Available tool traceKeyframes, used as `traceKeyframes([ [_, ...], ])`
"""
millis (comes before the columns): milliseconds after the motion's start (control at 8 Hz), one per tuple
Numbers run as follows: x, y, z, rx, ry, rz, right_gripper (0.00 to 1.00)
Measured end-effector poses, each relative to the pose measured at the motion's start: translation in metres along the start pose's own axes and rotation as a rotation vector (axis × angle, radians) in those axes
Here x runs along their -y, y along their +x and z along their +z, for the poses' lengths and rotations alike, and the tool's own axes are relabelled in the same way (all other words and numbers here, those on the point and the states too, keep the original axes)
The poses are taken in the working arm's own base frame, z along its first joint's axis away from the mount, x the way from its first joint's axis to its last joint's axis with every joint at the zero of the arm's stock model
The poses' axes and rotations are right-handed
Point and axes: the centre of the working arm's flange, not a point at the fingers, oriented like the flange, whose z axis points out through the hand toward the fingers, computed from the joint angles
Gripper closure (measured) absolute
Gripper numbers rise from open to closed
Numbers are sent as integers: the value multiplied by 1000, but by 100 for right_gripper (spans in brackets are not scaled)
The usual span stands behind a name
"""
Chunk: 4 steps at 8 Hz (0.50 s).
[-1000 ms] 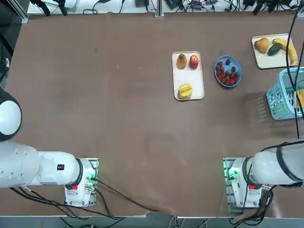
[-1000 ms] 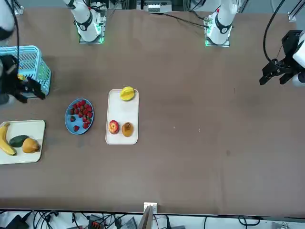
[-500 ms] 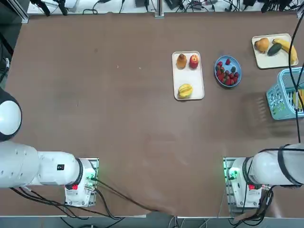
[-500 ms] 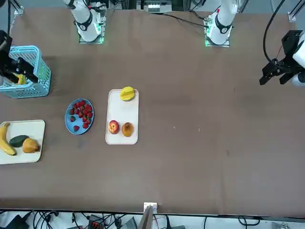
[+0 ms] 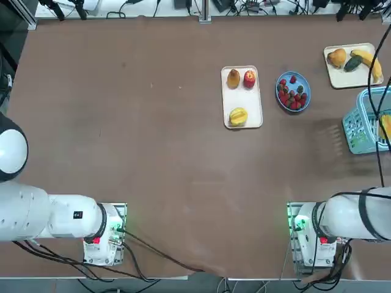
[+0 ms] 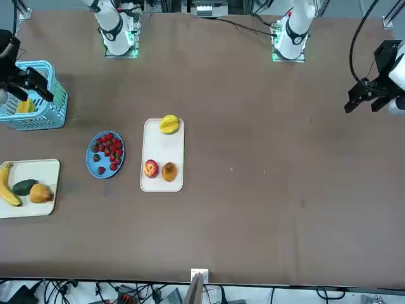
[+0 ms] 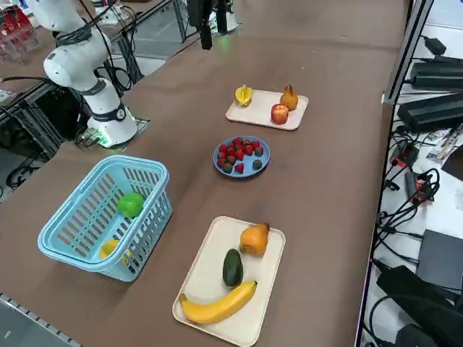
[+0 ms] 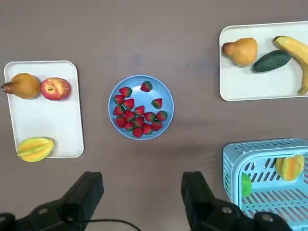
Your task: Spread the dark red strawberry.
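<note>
Your right pincer (image 8: pixel 139 195) hangs wide open and empty above the table (image 8: pixel 144 29), off the dark red strawberry (image 8: pixel 138 115) cluster.

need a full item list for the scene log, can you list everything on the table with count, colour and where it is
dark red strawberry: about sixteen, dark red, clustered in the plate
plate: one, blue, round, between the two trays
near tray: one, white, beside the plate
pear: one, brown-orange, on the near tray
apple: one, red-yellow, next to that pear
starfruit: one, yellow, other end of the near tray
far tray: one, white, at the table's edge
second pear: one, orange, on the far tray
avocado: one, dark green, far tray
banana: one, yellow, far tray
basket: one, light blue, holding a green and a yellow fruit
right gripper: open, raised above the table, short of the plate
</note>
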Motion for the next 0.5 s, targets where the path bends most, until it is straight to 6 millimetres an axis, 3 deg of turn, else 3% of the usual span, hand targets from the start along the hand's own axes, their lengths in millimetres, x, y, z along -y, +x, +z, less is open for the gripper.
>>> traceKeyframes([
  [500, -3, -1, -1, -4, 1, 8, 0],
])
